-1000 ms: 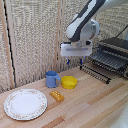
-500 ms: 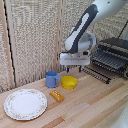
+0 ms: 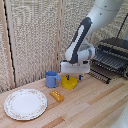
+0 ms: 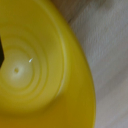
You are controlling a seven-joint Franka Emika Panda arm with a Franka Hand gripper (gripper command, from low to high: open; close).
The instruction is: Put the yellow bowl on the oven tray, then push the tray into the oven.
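Yellow dish (image 3: pixel 69 83) mid-desk toward the back edge, beside blue mug (image 3: pixel 51 79). End effector (image 3: pixel 75 75) low directly over it; fingers spread wide. Probably light, rigid, glossy-slick; best pinched gently across the thin rim.

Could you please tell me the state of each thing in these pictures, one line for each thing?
end effector: low over the yellow dish, open.
yellow dish: upright on the table, empty inside.
baking sheet: sticking out of the oven front, nothing on it.
oven: open, dark inside.
blue mug: upright, beside the dish.
white plate: flat on the table, empty.
orange block: lying flat.
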